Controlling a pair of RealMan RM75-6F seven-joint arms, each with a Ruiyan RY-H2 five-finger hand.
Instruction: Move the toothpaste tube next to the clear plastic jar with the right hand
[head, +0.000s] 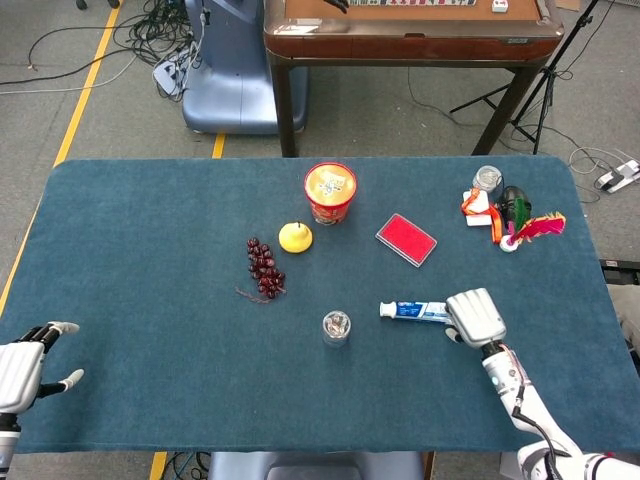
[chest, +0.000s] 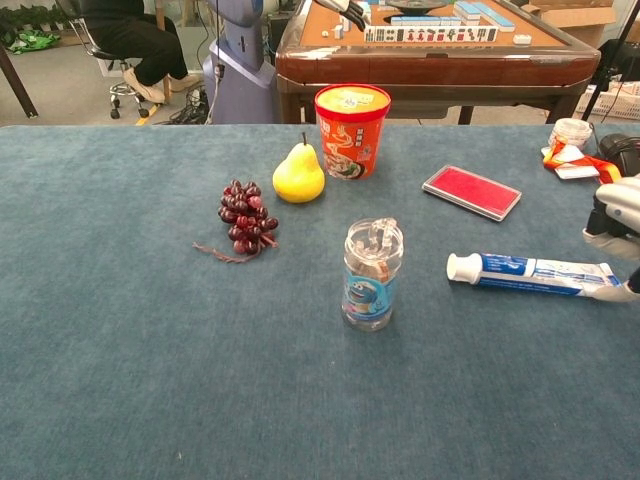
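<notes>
You are working in what looks like a robotics lab or test room. Your worktop (head: 150, 250) is covered in blue felt and stands on a grey carpeted floor marked with yellow tape (head: 85, 85). Loose cables (head: 150, 30) trail across the floor by a blue-grey machine base (head: 225, 80). Behind the worktop stands a mahjong table (chest: 440, 45), with tripod legs (head: 540, 90) beside it and a seated person (chest: 125, 40) in the background.

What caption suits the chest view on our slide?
Toothpaste tube lies flat right of the clear plastic jar; right hand at its tail end.
</notes>
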